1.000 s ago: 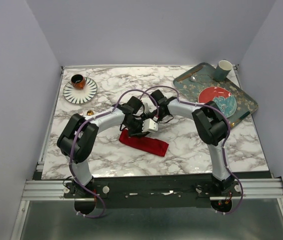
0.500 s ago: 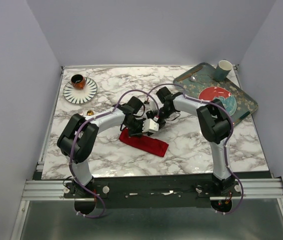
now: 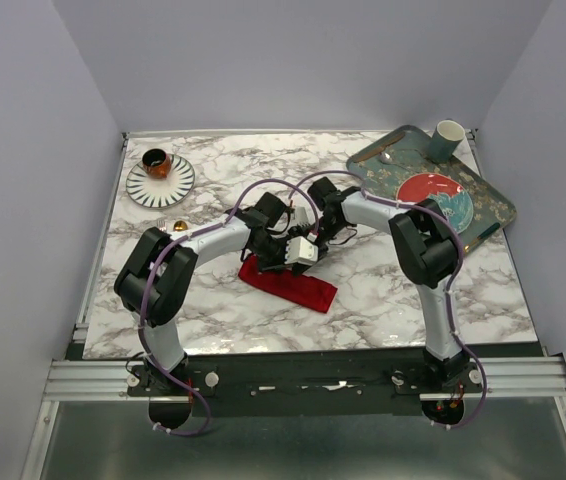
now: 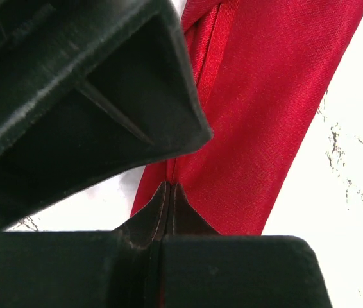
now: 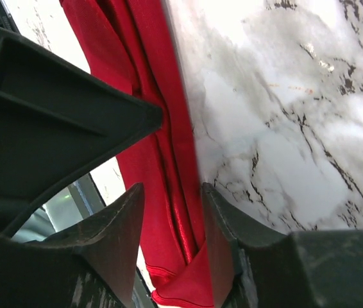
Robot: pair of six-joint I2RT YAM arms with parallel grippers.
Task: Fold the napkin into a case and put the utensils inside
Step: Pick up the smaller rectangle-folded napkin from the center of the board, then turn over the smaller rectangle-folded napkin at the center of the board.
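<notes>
The red napkin (image 3: 293, 288) lies on the marble table as a narrow folded strip, slanting from upper left to lower right. My left gripper (image 3: 279, 256) is down at the middle of the strip's back edge, its jaws pressed together on a fold of the cloth (image 4: 265, 96). In the left wrist view the gripper (image 4: 168, 187) shows red cloth in the seam between the tips. My right gripper (image 3: 311, 240) is open over the same edge. Its fingers (image 5: 223, 218) straddle the folded layers (image 5: 156, 96). A gold and a silver tip (image 3: 175, 225) peek out by the left arm; the rest of the utensils is hidden.
A striped saucer with a brown cup (image 3: 159, 172) stands at the back left. A dark tray (image 3: 493, 205) at the back right holds a red patterned plate (image 3: 433, 192), a green cup (image 3: 446, 139) and a brown-handled utensil (image 3: 391, 152).
My right wrist pulled back to the right, then came slightly left again over the strip's back edge. The left gripper and the napkin have stayed in place.
</notes>
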